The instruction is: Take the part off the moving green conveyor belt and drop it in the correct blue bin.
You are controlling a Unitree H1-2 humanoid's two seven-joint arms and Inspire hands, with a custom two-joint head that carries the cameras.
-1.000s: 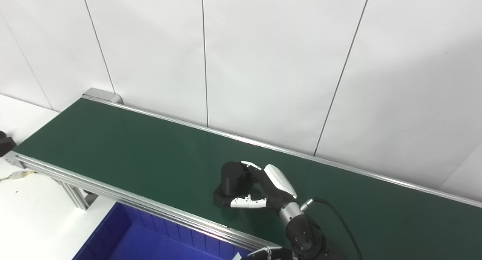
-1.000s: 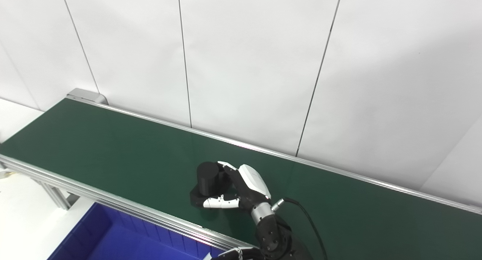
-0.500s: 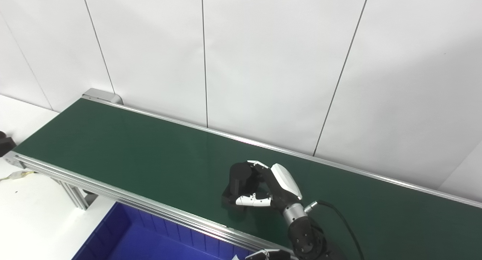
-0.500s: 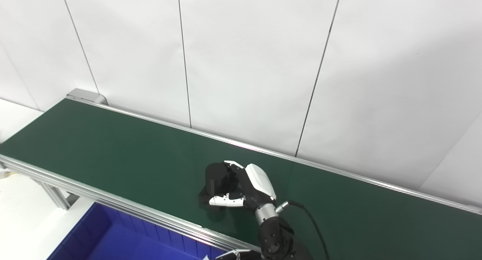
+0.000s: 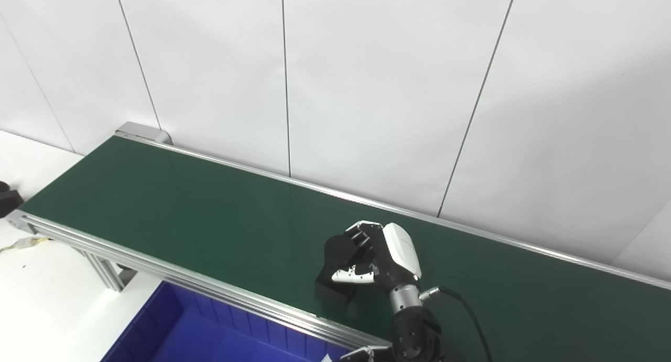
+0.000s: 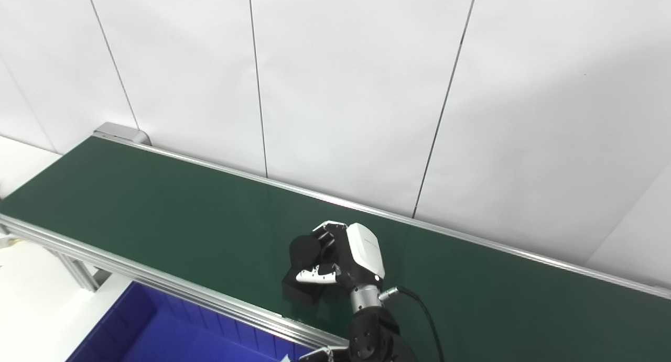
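Right hand (image 5: 385, 254) clasps black part (image 5: 335, 260), still on the belt (image 5: 183, 215).

**Lab / industrial test cell**

Looks like a robotics lab rigged as a sorting line. Green belt (image 5: 183, 205) on a bare aluminium-profile frame (image 5: 105, 270), standing on a white floor or table top. Blue plastic bin (image 5: 173, 325) sits just below the belt's near rail. Backdrop is plain white wall panels (image 5: 388, 89) with thin dark seams. A loose cable (image 5: 21, 242) lies at the left edge. No home or shop furnishings visible.
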